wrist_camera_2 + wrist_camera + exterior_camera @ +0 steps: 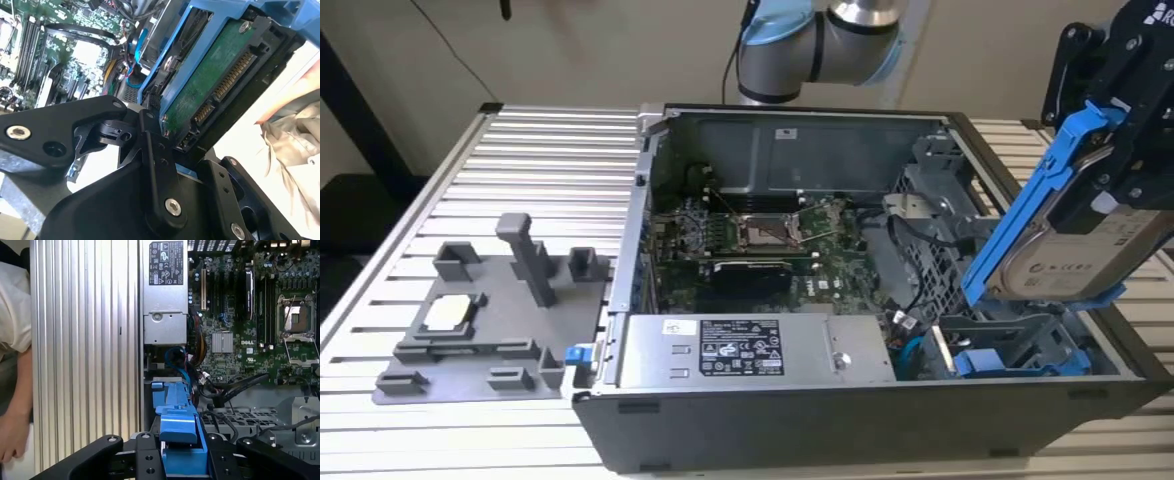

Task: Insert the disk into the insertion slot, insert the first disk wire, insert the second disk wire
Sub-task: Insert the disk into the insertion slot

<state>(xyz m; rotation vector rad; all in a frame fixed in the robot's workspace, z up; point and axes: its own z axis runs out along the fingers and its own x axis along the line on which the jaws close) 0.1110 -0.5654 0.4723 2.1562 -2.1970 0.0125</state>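
Note:
My black gripper (1110, 190) is shut on the disk (1071, 258), a silver-grey drive with a white label in a bright blue bracket (1034, 190). The disk hangs tilted, nearly on edge, above the case's corner at the exterior view's right. Just below it lies the insertion slot (1003, 348), a grey metal bay with blue fittings. In the second wrist view the disk's green circuit board (215, 80) and connector face the camera, with a black finger (156, 155) against its edge. In the first wrist view the blue bracket (178, 432) sits between the gripper (182, 457) fingers.
The open computer case (854, 425) holds a motherboard (761, 235) and a silver labelled power-supply box (740, 350). Loose blue and black cables (176, 359) lie beside the bay. A grey fixture plate (480, 310) rests on the slatted table. A person's arm (15, 410) is beside the table.

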